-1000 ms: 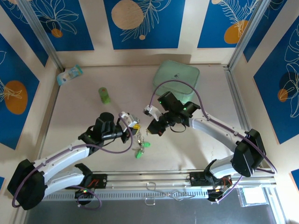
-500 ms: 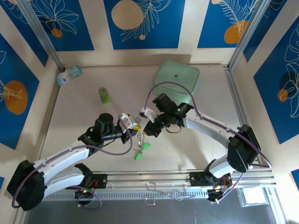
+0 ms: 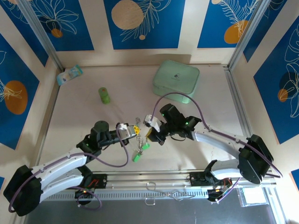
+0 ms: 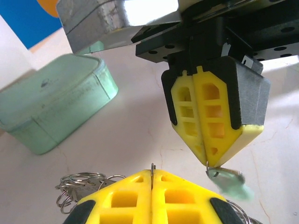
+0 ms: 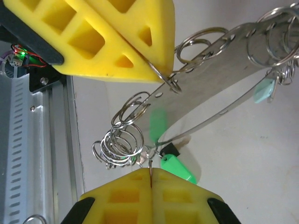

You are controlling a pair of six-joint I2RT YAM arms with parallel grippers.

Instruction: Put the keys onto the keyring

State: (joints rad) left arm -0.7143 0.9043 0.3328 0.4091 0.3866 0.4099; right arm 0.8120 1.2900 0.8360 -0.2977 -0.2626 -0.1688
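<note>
The keyring (image 5: 219, 60) is a silvery band with holes, strung with several small wire rings. It hangs between my two grippers near the table's middle (image 3: 138, 140). My left gripper (image 3: 134, 130) (image 4: 152, 175) is shut on one thin wire ring of it, and its yellow fingertips (image 5: 140, 51) show at the top of the right wrist view. My right gripper (image 3: 149, 134) (image 5: 151, 173) is shut on a small ring from which a mint-headed key (image 4: 229, 181) dangles, blurred. More green-headed keys (image 3: 136, 157) (image 5: 177, 169) hang below the keyring.
A mint-green rounded case (image 3: 176, 77) (image 4: 56, 109) lies at the back right. A green upright cylinder (image 3: 104, 95) and a small packet (image 3: 70, 74) are at the back left. The metal rail (image 3: 154, 179) runs along the near edge.
Of the two grippers, the right has shifted slightly toward the near edge, carrying its key along. The right arm no longer covers the mint case. Both stayed shut.
</note>
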